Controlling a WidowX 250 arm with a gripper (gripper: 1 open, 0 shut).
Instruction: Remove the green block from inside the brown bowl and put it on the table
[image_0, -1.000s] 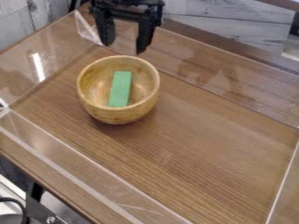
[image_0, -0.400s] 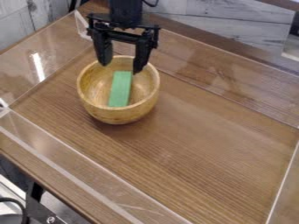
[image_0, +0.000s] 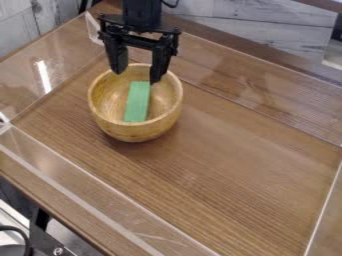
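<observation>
A black robot hand (image_0: 139, 72), pointing straight down with its two fingers (image_0: 118, 57) spread wide, hangs over the far rim of a round light-brown wooden bowl (image_0: 134, 126). A flat bright-green rectangular block (image_0: 138, 101) lies inside the bowl, below the gap between the fingers and not gripped. The bowl sits on a brown wood-grain desk (image_0: 227, 160) edged by low clear plastic walls (image_0: 80, 205).

Lab: clear-walled test table (image_0: 254, 170)
</observation>
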